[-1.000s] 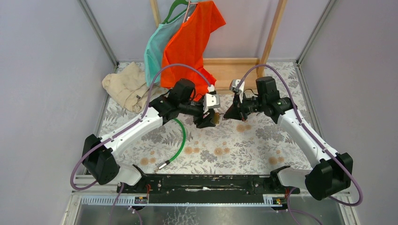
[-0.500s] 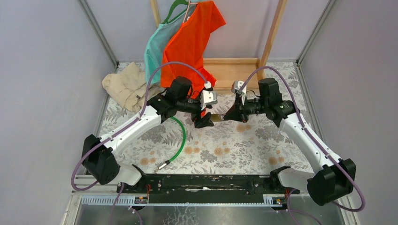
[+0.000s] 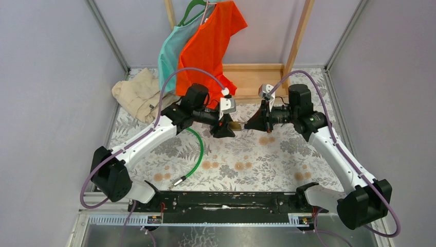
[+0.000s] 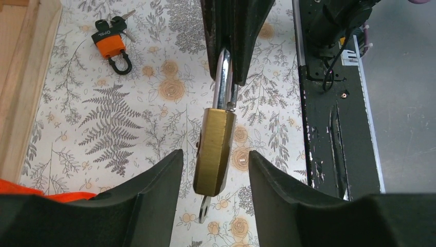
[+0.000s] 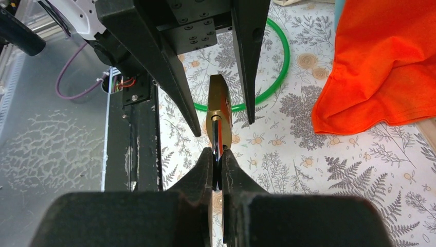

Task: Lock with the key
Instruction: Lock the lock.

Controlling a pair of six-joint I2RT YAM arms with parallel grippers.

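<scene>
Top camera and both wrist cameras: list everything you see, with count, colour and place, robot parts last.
brass padlock: one, brass with silver shackle, held in the air, centre.
small padlock: one, orange body, black shackle, lying on the table.
black-headed keys: small bunch, in the orange padlock.
green cable: one, on the table, left of centre.
orange shirt: one, hanging at the back.
teal shirt: one, hanging beside it.
beige cloth: one, back left corner.
wooden rack: one, at the back.
left gripper: black, open, fingers either side of the padlock.
right gripper: black, shut on the shackle.
</scene>
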